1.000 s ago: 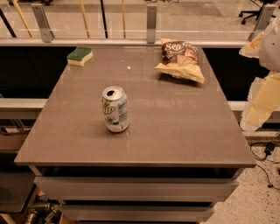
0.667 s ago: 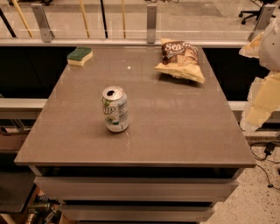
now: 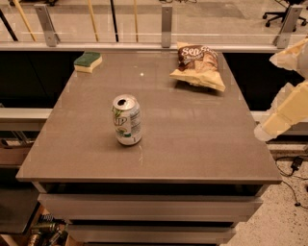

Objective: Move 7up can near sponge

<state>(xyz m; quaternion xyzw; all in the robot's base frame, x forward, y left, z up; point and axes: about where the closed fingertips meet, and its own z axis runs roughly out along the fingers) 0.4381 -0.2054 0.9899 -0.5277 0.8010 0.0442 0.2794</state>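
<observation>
The 7up can (image 3: 127, 120) stands upright on the grey-brown table (image 3: 192, 144), left of its middle, with its pull-tab top open. The sponge (image 3: 87, 61), dark green over pale yellow, lies at the table's far left corner, well apart from the can. My gripper (image 3: 281, 115) shows as cream-coloured parts at the right edge of the view, just off the table's right side and far from the can. It holds nothing that I can see.
A crinkled brown-and-yellow chip bag (image 3: 198, 66) lies at the far right of the table. A glass railing with metal posts (image 3: 166, 24) runs behind the table. An office chair (image 3: 281, 9) stands far back right. Cables (image 3: 293, 166) lie on the floor at the right.
</observation>
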